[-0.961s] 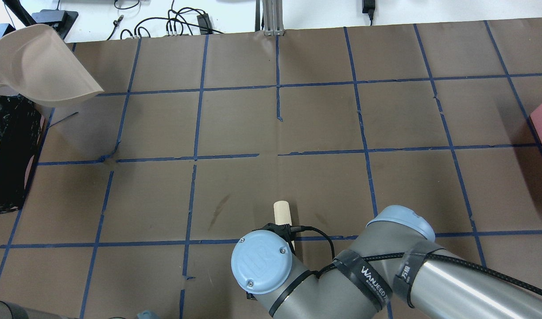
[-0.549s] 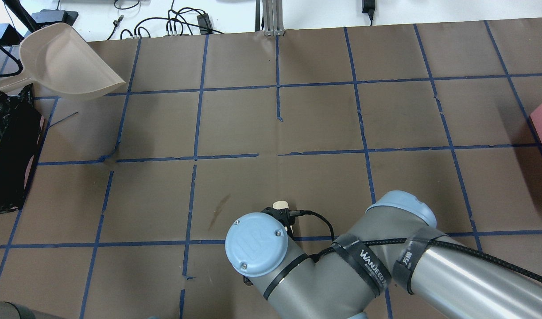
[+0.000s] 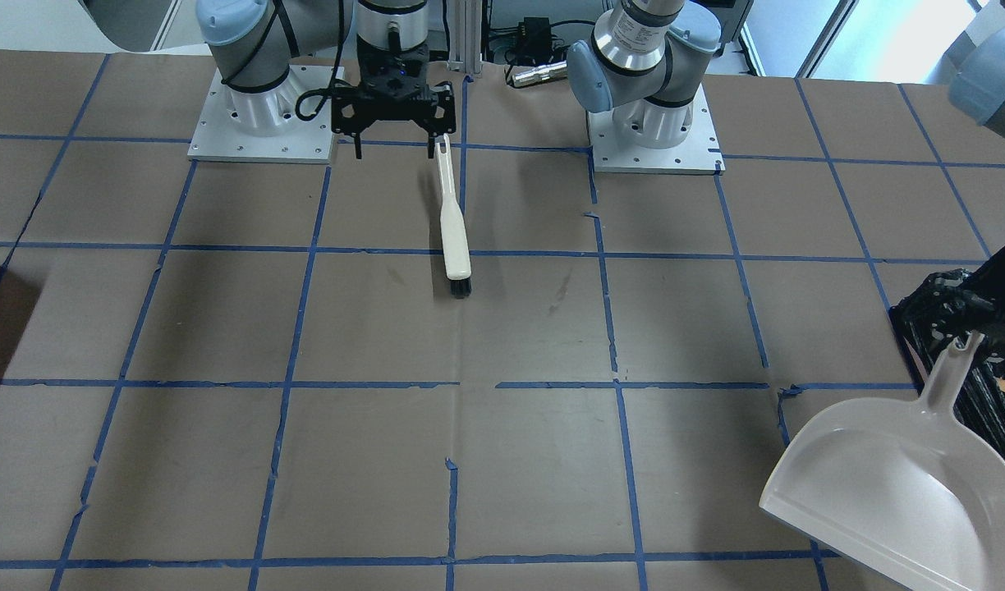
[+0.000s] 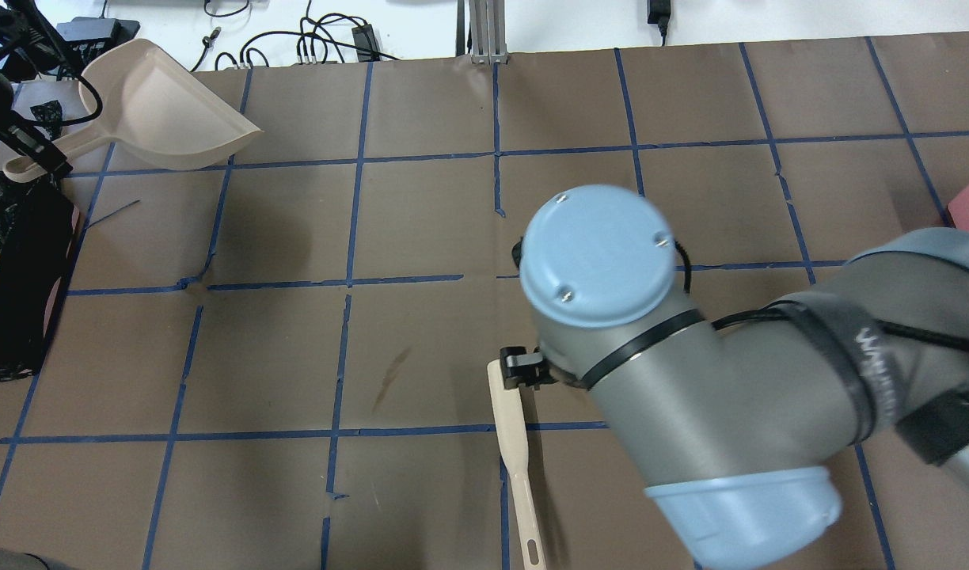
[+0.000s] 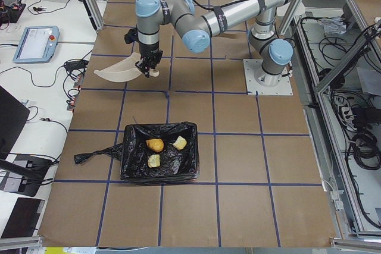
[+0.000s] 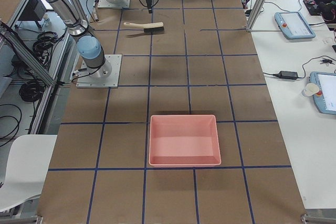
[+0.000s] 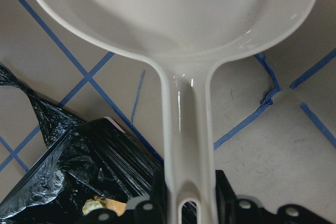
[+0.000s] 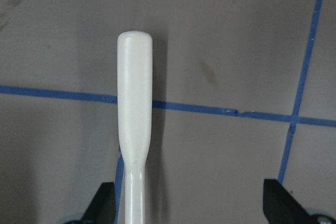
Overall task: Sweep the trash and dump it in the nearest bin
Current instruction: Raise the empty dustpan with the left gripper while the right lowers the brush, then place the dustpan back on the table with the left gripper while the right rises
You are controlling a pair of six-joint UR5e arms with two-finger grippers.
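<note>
The bin (image 5: 134, 171), lined with a black bag, stands at the table's left end and also shows as the bin (image 4: 9, 317). The trash lies inside it: a tan-brown lump (image 5: 155, 145) and two pale chunks (image 5: 179, 142). My left gripper (image 4: 29, 150) is shut on the handle of the beige dustpan (image 4: 168, 107), which hangs just past the bin with its pan empty. A cream brush (image 3: 453, 238) lies flat on the table in front of the right base. My right gripper (image 3: 394, 148) hovers open over its handle, one finger (image 8: 102, 203) beside it.
A pink tray (image 6: 184, 140) with no bag sits at the table's right end. Cables and a power strip run along the far edge behind the table. Both arm bases (image 3: 260, 123) stand at the near side. Blue tape lines grid the brown surface.
The right arm rose from low over the brush, which now lies flat and let go. The left gripper carried the dustpan to the right, away from the bin.
</note>
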